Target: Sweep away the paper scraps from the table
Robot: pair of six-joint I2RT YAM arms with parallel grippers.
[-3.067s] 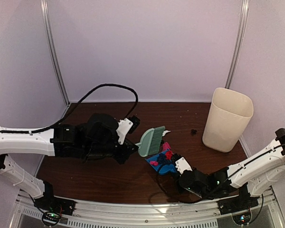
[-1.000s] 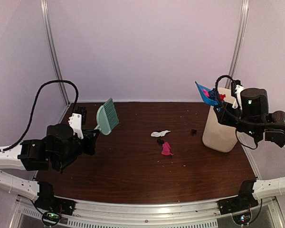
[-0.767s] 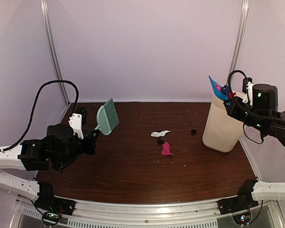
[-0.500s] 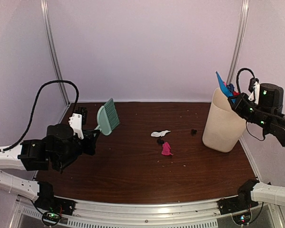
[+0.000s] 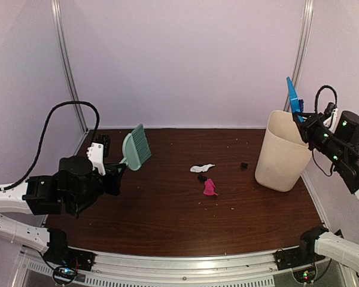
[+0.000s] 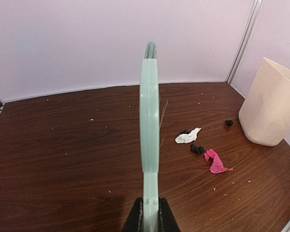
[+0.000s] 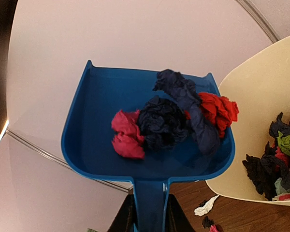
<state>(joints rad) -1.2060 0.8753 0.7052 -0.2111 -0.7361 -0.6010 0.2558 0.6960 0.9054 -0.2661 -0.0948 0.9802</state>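
Note:
My left gripper (image 5: 121,165) is shut on the handle of a pale green brush (image 5: 136,145), held above the table (image 5: 167,221) at its left; in the left wrist view the brush (image 6: 149,111) stands edge-on from my gripper (image 6: 150,215). A white scrap (image 5: 201,168), a black scrap (image 5: 201,178), a pink scrap (image 5: 209,188) and another black bit (image 5: 244,165) lie mid-table. My right gripper (image 5: 306,121) is shut on the blue dustpan (image 5: 293,95), tilted steeply over the bin. In the right wrist view the dustpan (image 7: 96,145) holds pink (image 7: 128,135), dark blue (image 7: 171,116) and red (image 7: 217,108) scraps.
A tall cream bin (image 5: 285,149) stands at the back right; in the right wrist view its opening (image 7: 261,96) shows several scraps inside. Tiny pale crumbs speckle the wood. A metal rail (image 5: 185,263) runs along the front edge. Walls enclose the back and sides.
My right arm has carried the dustpan further right and up over the bin and tipped it steeper. The left arm and the scraps on the table have not moved.

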